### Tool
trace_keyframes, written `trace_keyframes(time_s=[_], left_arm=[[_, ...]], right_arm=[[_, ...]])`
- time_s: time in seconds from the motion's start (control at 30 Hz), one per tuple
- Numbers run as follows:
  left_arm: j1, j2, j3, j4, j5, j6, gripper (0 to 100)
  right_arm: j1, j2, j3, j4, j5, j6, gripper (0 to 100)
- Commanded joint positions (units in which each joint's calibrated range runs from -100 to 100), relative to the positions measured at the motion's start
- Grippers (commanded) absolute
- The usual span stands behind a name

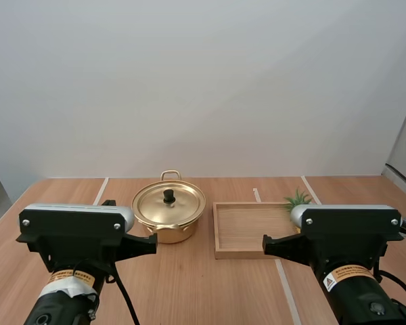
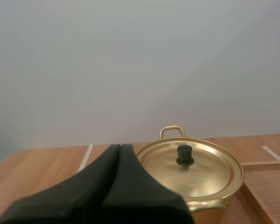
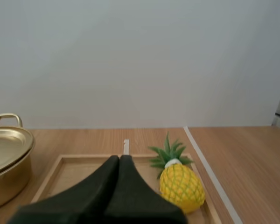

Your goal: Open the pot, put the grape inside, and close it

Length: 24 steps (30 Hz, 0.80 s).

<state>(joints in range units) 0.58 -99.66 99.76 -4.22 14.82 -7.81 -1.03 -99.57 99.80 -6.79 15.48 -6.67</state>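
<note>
— Across the counter (image 1: pixel 189 291), what lies where, biggest first?

— Widest is the wooden tray (image 1: pixel 220 230), right of centre. Just beside it on the left, apart from its rim, stands the golden pot (image 1: pixel 168 233), upright. Its lid (image 1: pixel 183 203) sits flat and centred on it, so the inside is hidden.

— And the fruit?

— What lies in the tray is a small yellow pineapple (image 3: pixel 181 186) with green leaves, not a grape. It rests near the tray's right edge, well apart from the pot.

— The arms?

— Both are held back at the near side, above the counter. The left end effector (image 2: pixel 120 148) points at the pot, its fingers pressed together into one dark wedge with nothing between them. The right end effector (image 3: pixel 119 159) is closed and empty in the same way, aimed over the tray just beside the pineapple. Smallest is the black knob (image 1: pixel 168 196) on the lid; nothing touches it.

— So how far along is the job?

— My judgement: the pot is closed as the end of the task wants, but the one fruit I can see lies outside it. If that fruit is the one meant, lifting the lid, placing the fruit inside and closing are all left to do.
</note>
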Motion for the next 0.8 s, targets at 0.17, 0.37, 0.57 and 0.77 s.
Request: trace_keyframes(time_s=[0.17, 0.37, 0.57, 0.77], left_arm=[[0.2, -0.3, 0.2, 0.1, 13.2, -3.8, 0], [0.54, -0.3, 0.2, 0.1, 16.1, -4.9, 0], [0.54, -0.3, 0.2, 0.1, 16.1, -4.9, 0], [0.54, -0.3, 0.2, 0.1, 14.6, -4.9, 0]], right_arm=[[-0.2, -0.4, 0.2, 1.8, 11.9, -0.1, 0], [-0.2, -0.4, 0.2, 2.4, 15.5, -0.1, 0], [-0.2, -0.4, 0.2, 2.4, 15.5, -0.1, 0], [-0.2, -0.4, 0.2, 2.2, 15.5, -0.1, 0]])
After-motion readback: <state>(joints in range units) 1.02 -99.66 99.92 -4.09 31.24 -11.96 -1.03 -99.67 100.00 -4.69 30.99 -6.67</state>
